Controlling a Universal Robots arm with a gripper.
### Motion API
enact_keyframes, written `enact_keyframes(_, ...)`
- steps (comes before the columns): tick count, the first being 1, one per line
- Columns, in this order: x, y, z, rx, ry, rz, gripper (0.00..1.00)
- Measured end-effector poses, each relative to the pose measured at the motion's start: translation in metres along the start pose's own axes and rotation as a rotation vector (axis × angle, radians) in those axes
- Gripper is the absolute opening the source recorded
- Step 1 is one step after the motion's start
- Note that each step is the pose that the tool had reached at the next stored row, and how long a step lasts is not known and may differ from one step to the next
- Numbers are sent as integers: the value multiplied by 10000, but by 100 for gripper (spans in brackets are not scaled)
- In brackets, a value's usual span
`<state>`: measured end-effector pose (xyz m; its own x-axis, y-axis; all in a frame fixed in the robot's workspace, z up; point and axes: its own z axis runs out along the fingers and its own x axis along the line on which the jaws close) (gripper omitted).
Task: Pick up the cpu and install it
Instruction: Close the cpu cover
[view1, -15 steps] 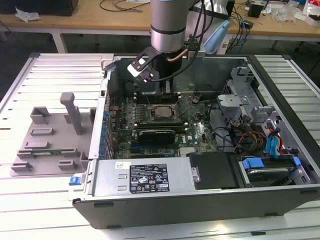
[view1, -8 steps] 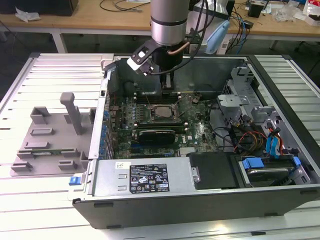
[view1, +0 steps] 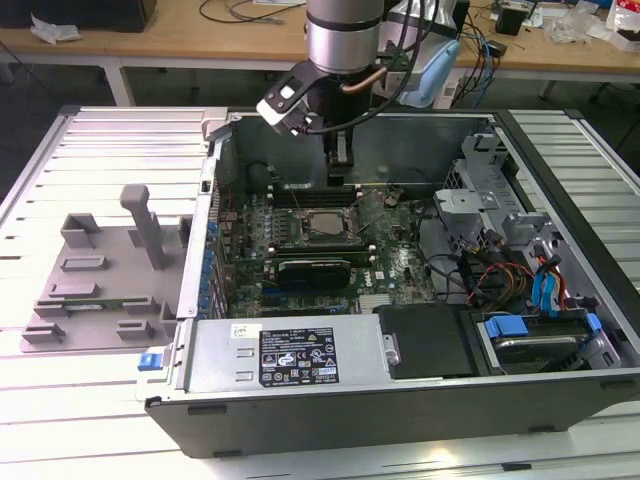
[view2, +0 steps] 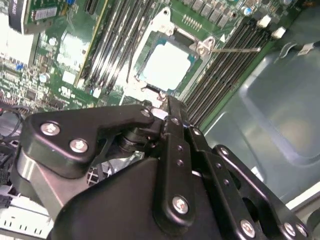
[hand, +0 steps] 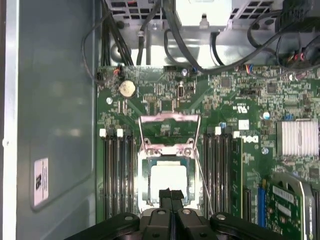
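Pose: silver-and-black arm (view1: 343, 40) vertical, wrist pointing straight down. State: black linkage gripper (hand: 170, 195) pinched closed, fingertips touching.

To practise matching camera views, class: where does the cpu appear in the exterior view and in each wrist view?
Exterior view: the cpu lies in the socket on the green board, inside the open case, close to the gripper.
First wrist view: pale square just beyond the gripper.
Second wrist view: pale square beyond the gripper.
Shared landmark: dark memory slots flanking the socket.
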<state>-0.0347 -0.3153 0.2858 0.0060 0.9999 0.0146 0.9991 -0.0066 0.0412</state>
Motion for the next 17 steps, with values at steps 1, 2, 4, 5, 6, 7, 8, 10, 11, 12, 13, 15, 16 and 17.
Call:
enact_keyframes(1, 0, 55, 2, 5, 1, 1, 11)
enact_keyframes(2, 0, 116, 5, 9, 0, -1, 11)
enact_keyframes(4, 1, 213, 9, 13, 1, 0, 11)
enact_keyframes(5, 1, 241, 11, 14, 1, -1, 11)
enact_keyframes(6, 2, 284, 13, 15, 1, 2, 11)
enact_keyframes(7, 2, 338, 15, 17, 1, -1, 11)
enact_keyframes(8, 2, 364, 16, 18, 0, 0, 11)
enact_keyframes(10, 3, 471, 22, 19, -1, 1, 11)
enact_keyframes(11, 3, 544, 27, 18, 1, 0, 11)
enact_keyframes(12, 4, 617, 32, 19, 2, -1, 11)
enact_keyframes(13, 4, 697, 39, 23, 0, 0, 11)
enact_keyframes(15, 4, 755, 55, 30, 1, 1, 11)
enact_keyframes(16, 4, 771, 69, 31, 2, 1, 11)
enact_keyframes(17, 4, 781, 80, 34, 0, 0, 11)
